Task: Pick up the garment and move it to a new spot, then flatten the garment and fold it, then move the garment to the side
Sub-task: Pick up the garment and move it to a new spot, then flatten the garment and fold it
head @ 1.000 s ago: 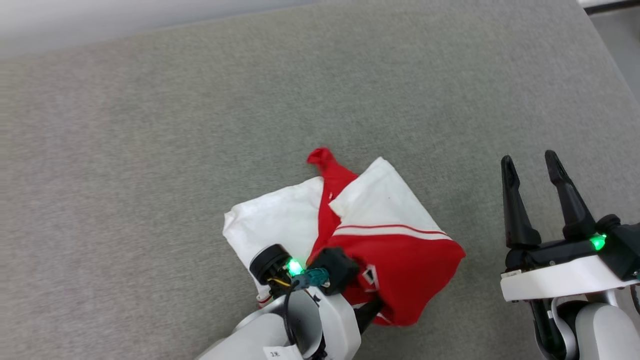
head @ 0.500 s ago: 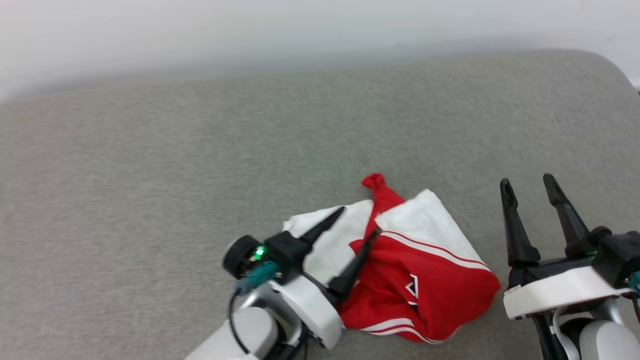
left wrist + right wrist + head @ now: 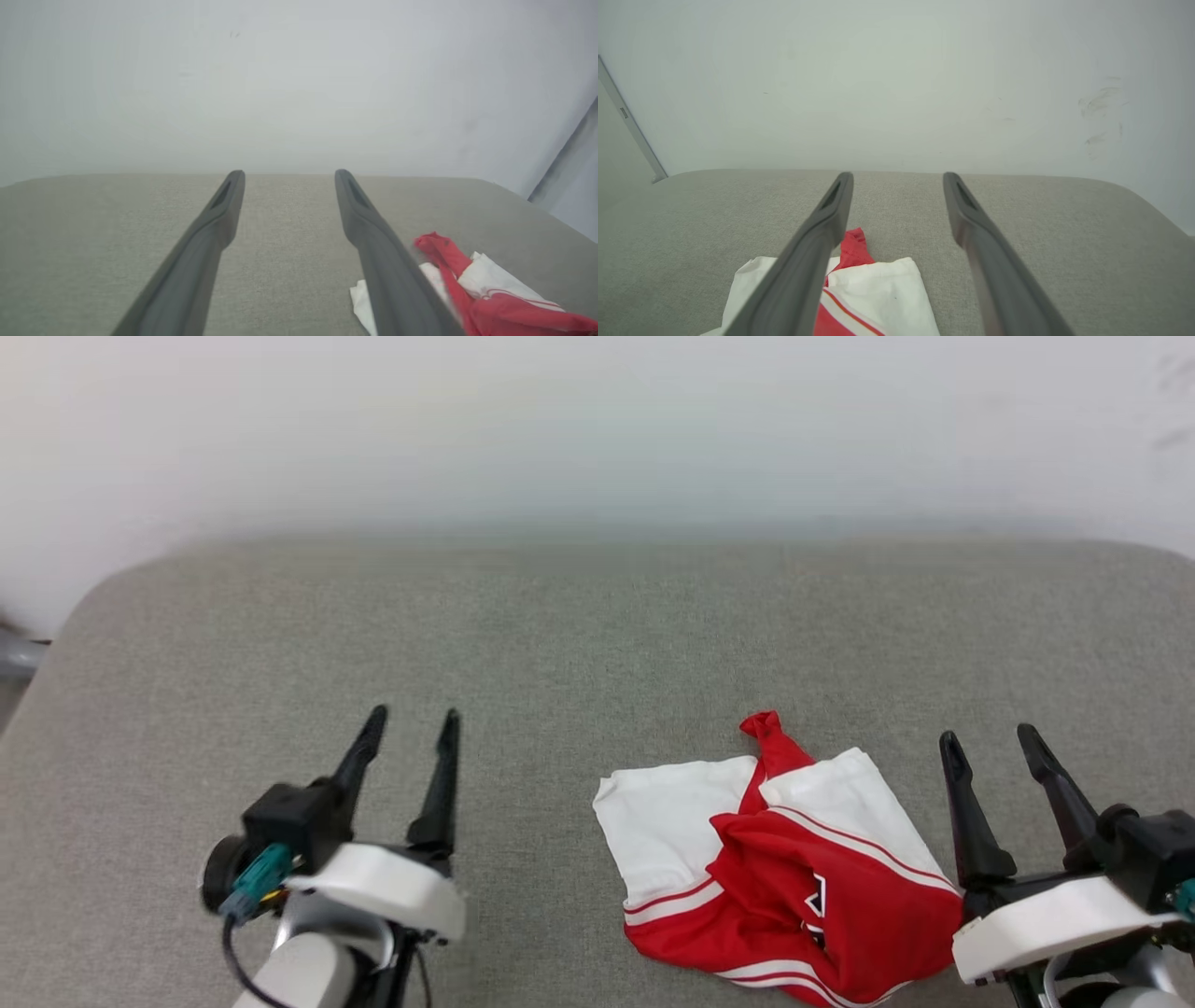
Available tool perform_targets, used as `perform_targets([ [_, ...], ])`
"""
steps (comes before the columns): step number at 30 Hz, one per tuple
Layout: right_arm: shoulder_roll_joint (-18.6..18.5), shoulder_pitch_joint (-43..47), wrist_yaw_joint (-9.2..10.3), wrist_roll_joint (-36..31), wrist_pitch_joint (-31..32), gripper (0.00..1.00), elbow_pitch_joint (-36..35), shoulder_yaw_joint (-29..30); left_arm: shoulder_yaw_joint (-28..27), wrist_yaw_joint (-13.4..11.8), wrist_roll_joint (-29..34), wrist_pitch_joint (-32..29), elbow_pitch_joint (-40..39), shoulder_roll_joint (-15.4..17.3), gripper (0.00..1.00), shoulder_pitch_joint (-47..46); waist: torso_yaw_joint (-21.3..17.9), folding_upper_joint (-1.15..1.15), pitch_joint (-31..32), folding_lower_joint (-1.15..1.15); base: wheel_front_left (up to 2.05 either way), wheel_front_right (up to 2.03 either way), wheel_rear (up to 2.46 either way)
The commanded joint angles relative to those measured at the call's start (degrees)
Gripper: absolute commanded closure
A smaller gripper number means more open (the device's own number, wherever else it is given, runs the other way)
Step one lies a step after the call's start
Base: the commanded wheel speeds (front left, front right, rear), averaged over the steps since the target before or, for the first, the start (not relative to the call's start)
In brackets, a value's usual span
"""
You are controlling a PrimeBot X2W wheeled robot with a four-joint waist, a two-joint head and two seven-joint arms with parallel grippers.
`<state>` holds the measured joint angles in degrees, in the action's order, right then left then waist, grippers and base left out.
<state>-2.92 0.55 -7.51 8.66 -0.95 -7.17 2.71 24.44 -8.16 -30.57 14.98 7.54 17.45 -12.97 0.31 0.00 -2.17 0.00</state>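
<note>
The garment (image 3: 775,868) lies in a crumpled heap on the grey pad (image 3: 560,635), near the pad's front edge and right of centre. Red body fabric sits at the front. Two white sleeve panels with red-and-white trim lie toward the wall (image 3: 597,429). A twisted red point sticks out at the far side. Part of a black, white-outlined numeral shows on a red fold.

Left gripper (image 3: 413,719): fingers spread wide, tips pointing toward the wall. It stands well apart from the garment, on the garment's left, with bare pad between them. In the left wrist view the heap shows low on the right, partly behind the right-hand finger (image 3: 373,233).

Right gripper (image 3: 990,737): fingers spread wide, tips pointing toward the wall. It stands just beside the garment's right edge. From the head view, the pale housing overlaps the red hem; whether it touches the fabric cannot be told. In the right wrist view the heap lies below the left-hand finger (image 3: 822,242), and one white sleeve reaches into the gap between the two fingers, lower than them.
</note>
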Motion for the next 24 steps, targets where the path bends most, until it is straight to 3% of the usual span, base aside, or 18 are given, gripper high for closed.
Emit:
perform_targets([
  [1, 0.04, 1.15, 0.04, 0.29, 0.14, 0.00, -0.29, 0.10, -1.49, -0.44, 0.99, 0.23, -0.69, 0.36, 0.00, 1.64, 0.37, 0.00, 1.13, 0.00, 0.00, 0.00, 0.00],
  [10, 0.04, 3.53, 0.04, 0.97, 1.31, 0.00, -0.68, 0.03, -8.26, -1.10, 3.84, 0.25, -2.93, 2.02, 0.00, 10.18, 0.01, 0.00, 3.36, 0.00, 0.00, 0.00, 0.00],
  [24, 0.04, 3.07, 0.03, 0.70, 1.86, 0.00, -1.50, -0.45, -8.77, 0.28, 5.06, 0.26, -2.87, 1.34, 0.00, 12.49, -0.32, 0.00, 3.26, 0.00, 0.00, 0.00, 0.00],
])
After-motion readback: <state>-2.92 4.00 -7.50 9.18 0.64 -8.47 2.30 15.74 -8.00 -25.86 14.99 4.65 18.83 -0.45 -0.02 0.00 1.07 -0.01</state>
